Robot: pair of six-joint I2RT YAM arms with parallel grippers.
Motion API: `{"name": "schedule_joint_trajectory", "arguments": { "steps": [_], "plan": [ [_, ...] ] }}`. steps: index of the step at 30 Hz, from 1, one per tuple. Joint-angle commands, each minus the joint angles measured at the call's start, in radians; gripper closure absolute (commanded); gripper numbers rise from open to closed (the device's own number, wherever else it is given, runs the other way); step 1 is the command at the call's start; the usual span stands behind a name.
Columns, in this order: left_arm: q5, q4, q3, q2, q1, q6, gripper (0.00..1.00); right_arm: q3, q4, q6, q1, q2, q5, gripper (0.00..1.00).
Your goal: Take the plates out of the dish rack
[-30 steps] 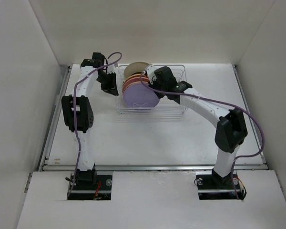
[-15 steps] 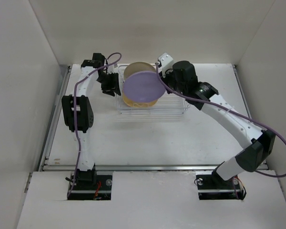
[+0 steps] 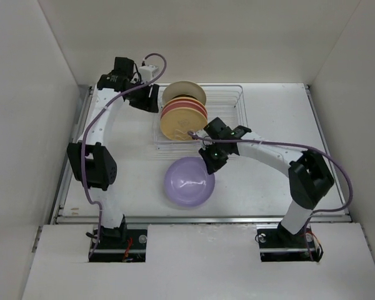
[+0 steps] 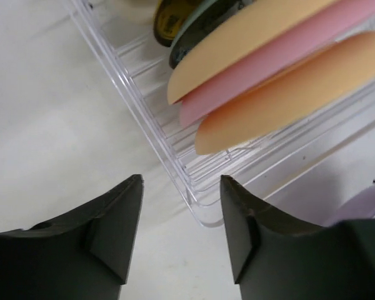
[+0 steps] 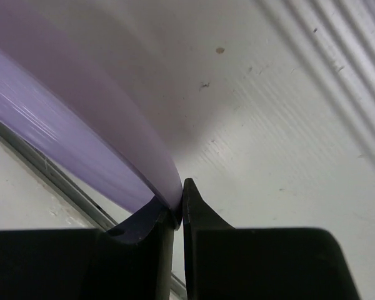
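The lavender plate [image 3: 189, 182] is out of the dish rack [image 3: 236, 100], face up and low over the table in front of it. My right gripper [image 3: 210, 164] is shut on its far right rim; the right wrist view shows my right gripper [image 5: 180, 200] pinching the thin lavender plate [image 5: 81, 125] edge. I cannot tell whether the plate rests on the table. Cream [image 3: 182, 91], pink and orange-yellow plates [image 3: 182, 120] stand upright in the rack. My left gripper [image 3: 151, 103] hangs open at the rack's left end. In its wrist view my left gripper [image 4: 181, 187] holds nothing above the dish rack's corner [image 4: 200, 209], beside an orange-yellow plate [image 4: 300, 94] and a pink plate [image 4: 269, 69].
Small dark plates [image 4: 194, 25] stand behind the large ones in the rack. White walls close in the table on the left, back and right. A metal rail [image 3: 200, 219] runs along the table's near edge, just beyond the lavender plate.
My right arm lifted the lavender plate out of the rack and swung it down in front of the rack. My left gripper opened and rose straight up at the rack's left end.
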Motion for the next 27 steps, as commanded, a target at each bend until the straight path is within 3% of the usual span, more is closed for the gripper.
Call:
{"name": "schedule_joint_trajectory", "arguments": {
  "steps": [1,7,9,11,15,22,27],
  "plan": [
    [-0.016,-0.035,0.003,-0.054,-0.056,0.189,0.48,-0.007,0.027,0.102,0.007,0.029,-0.033,1.0],
    [-0.131,0.004,-0.043,-0.054,-0.16,0.261,0.35,-0.119,0.133,0.156,0.016,0.031,0.027,0.96],
    [-0.184,0.013,-0.043,-0.032,-0.174,0.261,0.34,-0.139,0.157,0.165,0.016,0.031,0.039,0.76],
    [-0.206,0.022,-0.031,-0.022,-0.183,0.249,0.34,-0.139,0.157,0.165,0.016,0.02,0.039,0.66],
    [-0.224,0.033,-0.02,0.011,-0.193,0.24,0.4,-0.13,0.145,0.165,0.016,-0.023,0.061,0.51],
    [-0.214,0.001,0.003,0.063,-0.223,0.24,0.53,-0.026,0.093,0.174,0.016,-0.184,0.149,0.46],
    [-0.223,0.011,0.012,0.082,-0.223,0.203,0.65,0.019,0.146,0.225,0.016,-0.3,0.307,0.44]
  ]
}}
